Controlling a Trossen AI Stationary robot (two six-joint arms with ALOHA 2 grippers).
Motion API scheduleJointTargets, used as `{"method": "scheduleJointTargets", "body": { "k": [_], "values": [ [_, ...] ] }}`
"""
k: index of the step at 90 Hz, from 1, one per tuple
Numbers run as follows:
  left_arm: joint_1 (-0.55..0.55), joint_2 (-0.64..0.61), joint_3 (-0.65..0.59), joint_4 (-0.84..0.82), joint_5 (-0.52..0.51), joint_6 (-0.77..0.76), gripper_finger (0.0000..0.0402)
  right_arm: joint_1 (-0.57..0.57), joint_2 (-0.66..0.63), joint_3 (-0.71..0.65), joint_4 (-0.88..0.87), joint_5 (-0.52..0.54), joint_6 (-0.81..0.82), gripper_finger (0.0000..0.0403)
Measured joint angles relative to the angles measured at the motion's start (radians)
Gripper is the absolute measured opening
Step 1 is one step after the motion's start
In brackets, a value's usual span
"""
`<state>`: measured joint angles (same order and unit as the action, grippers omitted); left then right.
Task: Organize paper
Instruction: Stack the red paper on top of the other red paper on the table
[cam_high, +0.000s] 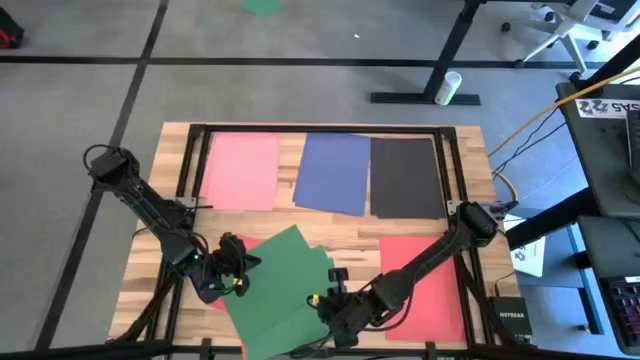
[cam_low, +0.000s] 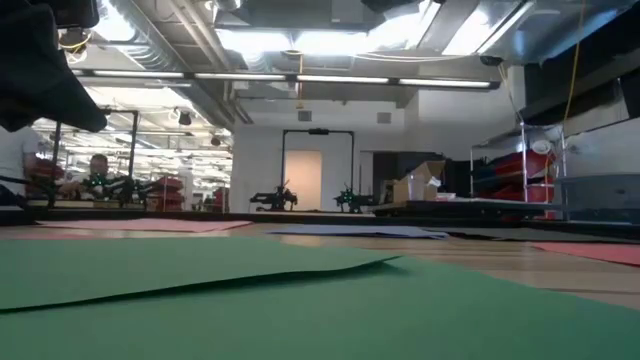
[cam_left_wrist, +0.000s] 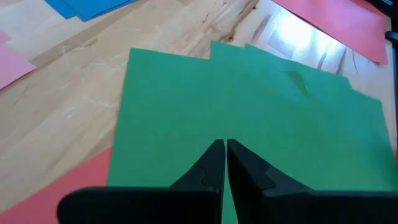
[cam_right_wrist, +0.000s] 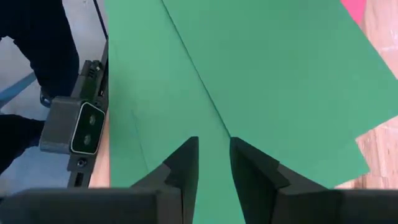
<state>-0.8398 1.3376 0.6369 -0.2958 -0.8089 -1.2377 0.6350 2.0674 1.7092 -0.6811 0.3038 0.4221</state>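
Along the table's far edge, a pink sheet, a blue sheet and a black sheet lie side by side, flat on the wood. Nearer the arms, overlapping green sheets sit askew between two red sheets, one partly under them at left, one at right. The left gripper rests over the green paper with its fingers pressed almost together. The right gripper hovers over the green sheets' seam, fingers slightly apart, holding nothing.
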Motion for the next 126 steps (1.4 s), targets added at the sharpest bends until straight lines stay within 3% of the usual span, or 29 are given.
{"method": "scheduleJointTargets", "body": {
  "k": [85, 97, 126],
  "values": [
    [0.0, 0.0, 0.0, 0.0, 0.0, 0.006, 0.0, 0.0, 0.0, -0.007, 0.0, -0.002, -0.008, 0.0081],
    [0.0, 0.011, 0.0, -0.005, 0.002, 0.008, 0.0, 0.0, 0.0, -0.045, -0.003, -0.052, 0.001, 0.0081],
    [0.024, 0.114, 0.0, 0.001, 0.199, 0.005, 0.0, 0.06, 0.007, -0.135, 0.004, -0.142, 0.048, 0.0081]
  ]
}}
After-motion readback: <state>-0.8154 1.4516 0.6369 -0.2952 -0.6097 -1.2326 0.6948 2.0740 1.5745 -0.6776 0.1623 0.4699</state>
